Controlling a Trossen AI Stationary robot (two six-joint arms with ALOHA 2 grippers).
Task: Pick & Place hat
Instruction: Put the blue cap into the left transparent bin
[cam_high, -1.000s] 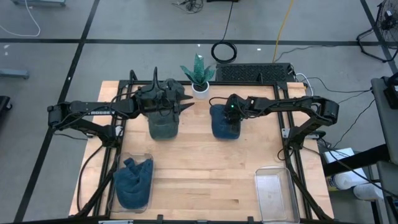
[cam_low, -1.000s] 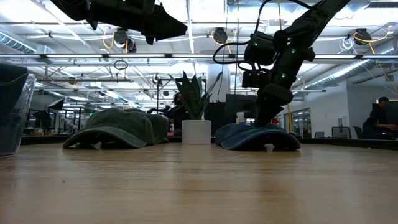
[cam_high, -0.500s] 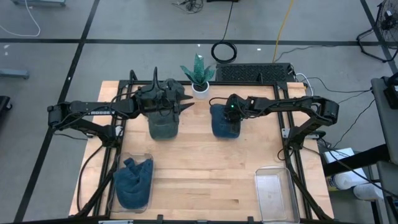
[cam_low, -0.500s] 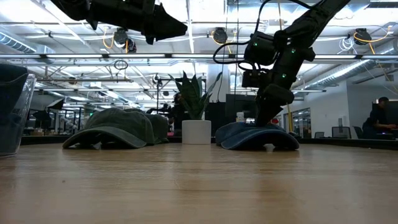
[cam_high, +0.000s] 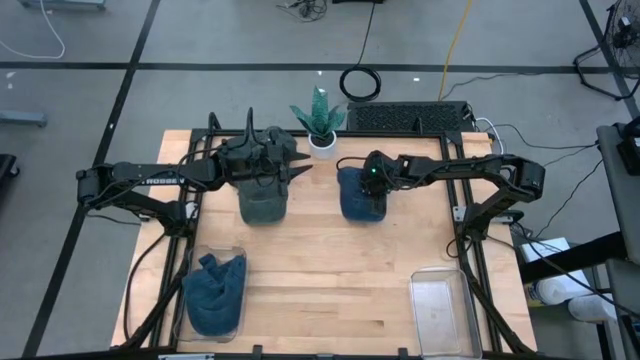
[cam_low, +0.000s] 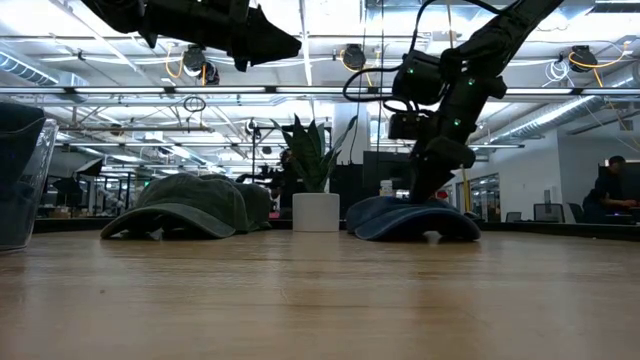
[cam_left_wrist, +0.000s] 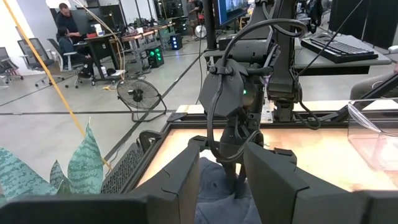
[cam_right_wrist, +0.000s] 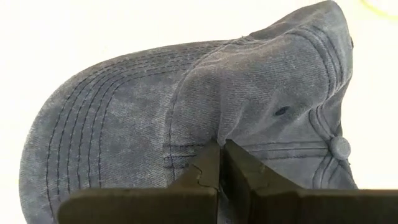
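Item, right gripper (cam_right_wrist: 219, 163): I am seeing it just finishing closing, fingers now pinching a fold of the blue hat (cam_high: 362, 196) lying at centre frame on the counter (cam_high: 330, 270); grasp made, lifting comes next. Left gripper (cam_high: 262, 172): hovering part-open, empty, above the green hat (cam_high: 263, 204). Writing: lettering on the left arm, unreadable.

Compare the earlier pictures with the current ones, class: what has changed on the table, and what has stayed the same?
Very little moved. The right gripper has finished closing, pinching a fold of the blue cap where the brim meets the crown; the cap still lies on the table. The left gripper stays raised above the green cap, and the potted plant and both bins are unmoved.
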